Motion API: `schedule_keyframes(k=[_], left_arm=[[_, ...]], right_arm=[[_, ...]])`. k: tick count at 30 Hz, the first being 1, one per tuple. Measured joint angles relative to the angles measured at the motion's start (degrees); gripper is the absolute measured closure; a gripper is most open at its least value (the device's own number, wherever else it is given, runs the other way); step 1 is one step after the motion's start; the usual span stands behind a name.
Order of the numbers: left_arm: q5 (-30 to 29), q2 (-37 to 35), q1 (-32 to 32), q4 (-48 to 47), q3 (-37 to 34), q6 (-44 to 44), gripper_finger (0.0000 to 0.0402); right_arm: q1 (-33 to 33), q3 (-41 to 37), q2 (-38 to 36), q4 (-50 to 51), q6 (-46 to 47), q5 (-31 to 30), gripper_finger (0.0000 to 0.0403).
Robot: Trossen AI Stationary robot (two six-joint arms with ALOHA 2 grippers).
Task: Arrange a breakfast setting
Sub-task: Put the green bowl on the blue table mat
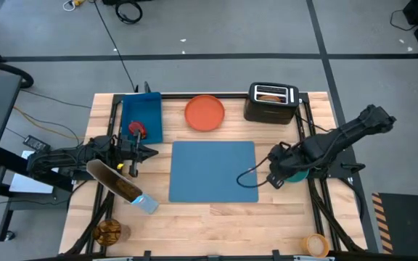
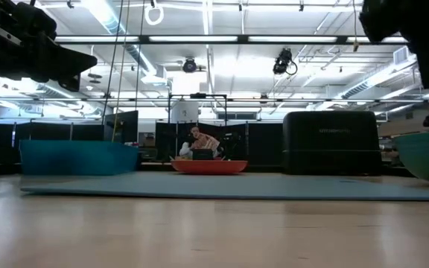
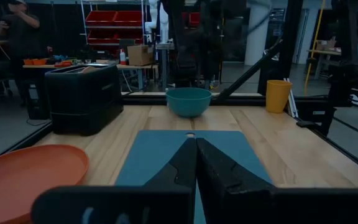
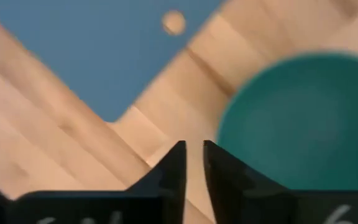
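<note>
Right gripper: the right gripper hovers just beside the round teal bowl, dark fingers a narrow slit apart, pinching nothing.
Bowl: on bare wood, off the flat blue rectangular placemat, at the mat's right edge.
Risk: with so slim a gap the fingers could strike the rim and shove the bowl toward the table edge.
Left gripper: the left gripper waits at the mat's left side, fingers pressed together.
Far side: the round orange plate lies beyond the mat, the black toaster beside it.
</note>
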State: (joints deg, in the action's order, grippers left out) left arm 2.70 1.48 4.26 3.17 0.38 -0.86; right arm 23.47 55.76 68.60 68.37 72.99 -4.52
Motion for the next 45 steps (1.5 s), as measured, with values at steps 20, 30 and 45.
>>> schedule_keyframes(k=[20, 30, 45], left_arm=[[0.00, 0.00, -0.01, 0.01, -0.02, 0.00, 0.0388], [0.00, 0.00, -0.01, 0.00, -0.02, 0.00, 0.0388], [0.00, 0.00, -0.01, 0.00, -0.02, 0.00, 0.0388]], right_arm=[[0.84, -9.11, 11.26, -6.96, 6.54, -2.38, 0.0247], [0.85, -9.11, 13.29, -6.97, 6.97, -1.02, 0.0322], [0.58, 2.92, 12.92, -2.52, -7.48, -9.04, 0.0390]])
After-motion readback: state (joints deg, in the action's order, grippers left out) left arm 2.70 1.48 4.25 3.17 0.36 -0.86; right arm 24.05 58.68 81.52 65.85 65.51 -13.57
